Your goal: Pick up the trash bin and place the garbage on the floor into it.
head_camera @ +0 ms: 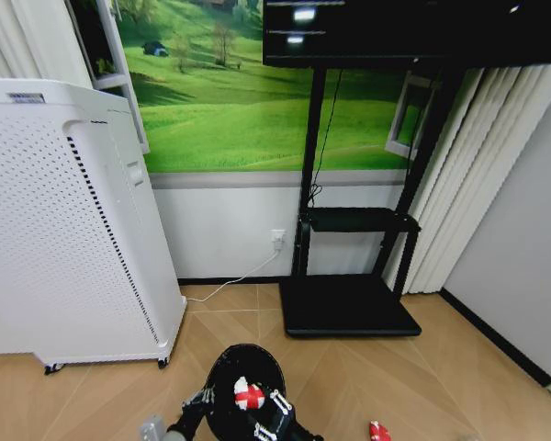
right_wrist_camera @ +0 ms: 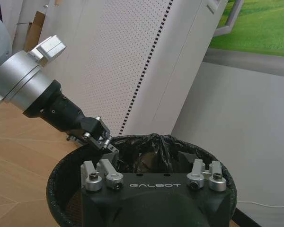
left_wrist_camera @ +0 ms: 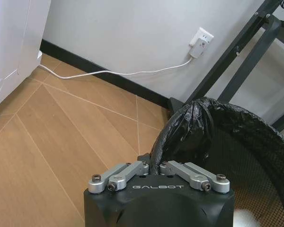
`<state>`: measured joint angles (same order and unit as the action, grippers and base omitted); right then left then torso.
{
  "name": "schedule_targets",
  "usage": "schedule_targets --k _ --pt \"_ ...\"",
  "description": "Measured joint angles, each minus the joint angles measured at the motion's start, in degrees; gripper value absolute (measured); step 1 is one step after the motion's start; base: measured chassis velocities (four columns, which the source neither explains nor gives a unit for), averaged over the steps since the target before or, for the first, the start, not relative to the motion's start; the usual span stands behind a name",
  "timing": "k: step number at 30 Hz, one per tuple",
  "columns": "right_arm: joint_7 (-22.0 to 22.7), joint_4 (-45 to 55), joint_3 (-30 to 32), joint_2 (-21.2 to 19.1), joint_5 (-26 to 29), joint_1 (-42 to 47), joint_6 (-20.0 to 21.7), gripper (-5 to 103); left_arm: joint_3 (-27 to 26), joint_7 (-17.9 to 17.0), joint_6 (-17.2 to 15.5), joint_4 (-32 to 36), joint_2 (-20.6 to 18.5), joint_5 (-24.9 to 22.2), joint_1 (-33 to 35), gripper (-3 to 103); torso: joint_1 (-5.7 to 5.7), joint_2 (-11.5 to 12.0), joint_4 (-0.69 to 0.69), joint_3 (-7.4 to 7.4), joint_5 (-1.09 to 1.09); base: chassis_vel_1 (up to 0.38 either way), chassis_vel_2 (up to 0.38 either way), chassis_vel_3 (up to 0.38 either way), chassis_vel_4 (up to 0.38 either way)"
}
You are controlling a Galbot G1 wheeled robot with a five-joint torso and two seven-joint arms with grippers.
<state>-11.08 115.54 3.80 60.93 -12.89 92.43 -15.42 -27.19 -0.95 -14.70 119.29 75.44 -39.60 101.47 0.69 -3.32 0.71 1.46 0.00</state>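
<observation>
Left pincer (left_wrist_camera: 154, 166) clamped on black mesh trash bin (head_camera: 246, 386) rim, right pincer (right_wrist_camera: 151, 176) spread apart, red-and-white wrapper (head_camera: 249, 394) inside.

Trash bin (head_camera: 230, 367) black mesh w/ black liner. Garbage (head_camera: 249, 394) red & white. Floor (head_camera: 459, 367) tan chevron wood; air purifier (head_camera: 64, 230) white, perforated.

A tall white perforated air purifier (head_camera: 64, 220) stood at the left on the chevron wood floor (head_camera: 441, 367). A green meadow mural (head_camera: 248, 101) covered the wall, a black stand (head_camera: 349, 276) before it, pale curtains (head_camera: 468, 175) beside.
</observation>
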Motion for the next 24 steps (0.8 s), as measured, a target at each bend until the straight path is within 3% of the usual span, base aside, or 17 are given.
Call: schedule_targets --k 9,14,18,24 --pt "2.1 1.0 1.6 0.3 1.1 1.5 -0.5 99 -1.0 -1.2 0.2 -0.8 2.8 -0.1 0.3 4 0.00 0.0 0.00 0.00 0.00 0.000 0.000 0.000 0.000" --pt "8.3 1.1 6.1 -1.3 2.1 3.1 -2.5 100 -5.7 -3.7 0.8 0.0 3.4 -5.2 -0.2 4 0.00 0.0 0.00 0.00 0.00 0.000 0.000 0.000 0.000" --pt "9.3 0.5 8.0 -1.7 3.0 3.5 -4.9 100 -9.2 -4.2 0.8 0.4 2.4 -7.3 -1.1 4 0.00 0.0 0.00 0.00 0.00 0.000 0.000 0.000 0.000" --pt "10.9 -0.8 7.6 0.4 3.2 3.3 -5.0 100 -14.1 -5.0 0.7 1.3 0.8 -11.4 -1.9 4 0.00 0.0 0.00 0.00 0.00 0.000 0.000 0.000 0.000"
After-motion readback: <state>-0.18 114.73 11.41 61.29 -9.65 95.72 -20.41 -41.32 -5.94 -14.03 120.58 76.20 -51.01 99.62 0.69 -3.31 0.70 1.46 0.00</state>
